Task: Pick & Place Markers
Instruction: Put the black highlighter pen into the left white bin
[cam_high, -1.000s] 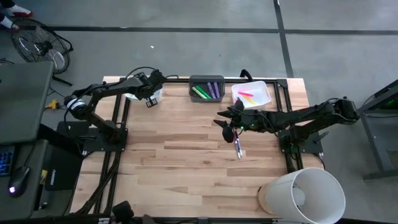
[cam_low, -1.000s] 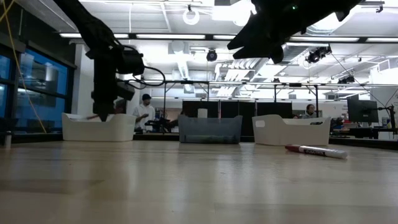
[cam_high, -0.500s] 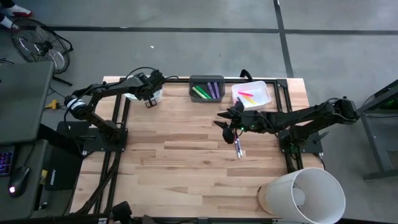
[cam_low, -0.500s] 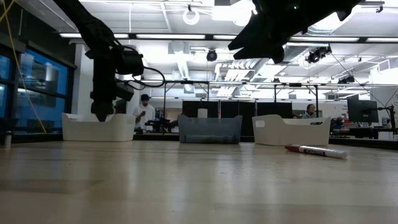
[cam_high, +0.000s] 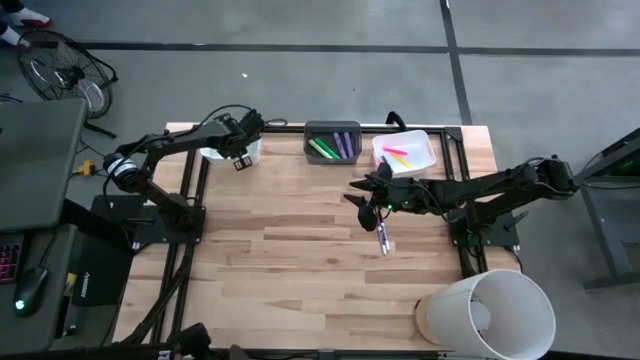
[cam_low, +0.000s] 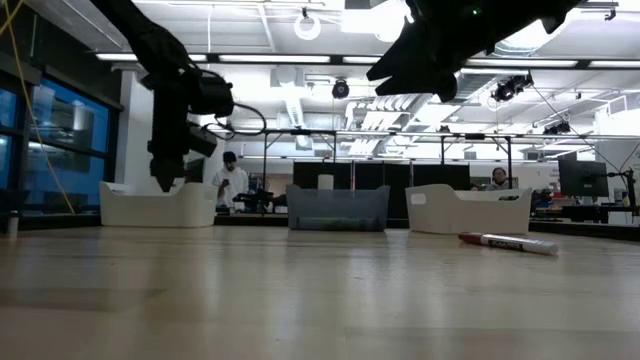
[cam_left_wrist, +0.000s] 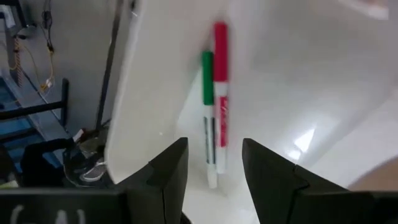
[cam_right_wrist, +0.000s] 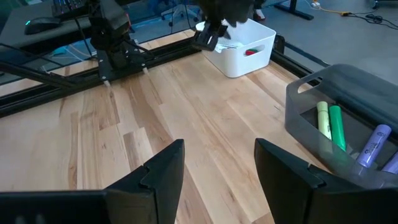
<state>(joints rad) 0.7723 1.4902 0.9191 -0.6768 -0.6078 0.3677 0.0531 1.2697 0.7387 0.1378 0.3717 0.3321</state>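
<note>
**Left arm over the white bin, one marker left on the table**

Pale wooden planks make up the table (cam_high: 300, 250), which sits on a grey floor with three bins lined along its far edge, at the top of the overhead frame. At upper left is a white bin (cam_high: 245, 152); the left gripper (cam_left_wrist: 211, 168) hangs right above it, fingers apart and nothing between them. Inside that bin, just beyond the fingers, lie two markers side by side and touching: a red-capped marker (cam_left_wrist: 220, 99) and a green-capped marker (cam_left_wrist: 208, 112). Open jaws straight above them suggest a drop-off point, so the bin's wall keeps the markers from rolling away.

In the top centre stands a grey bin (cam_high: 332, 142) holding green and purple markers, and to its right a second white bin (cam_high: 405, 152) holds pink and yellow ones. The sorting seems to go by colour or type.

Right of centre, the right gripper (cam_high: 360, 192) hovers above the boards with its fingers parted and empty, as its own wrist view shows. Just below it in the overhead frame lies a loose marker (cam_high: 382, 237), flat on the wood and well apart from every bin. That one looks like the next pick, and the right arm is nearest to it.
</note>
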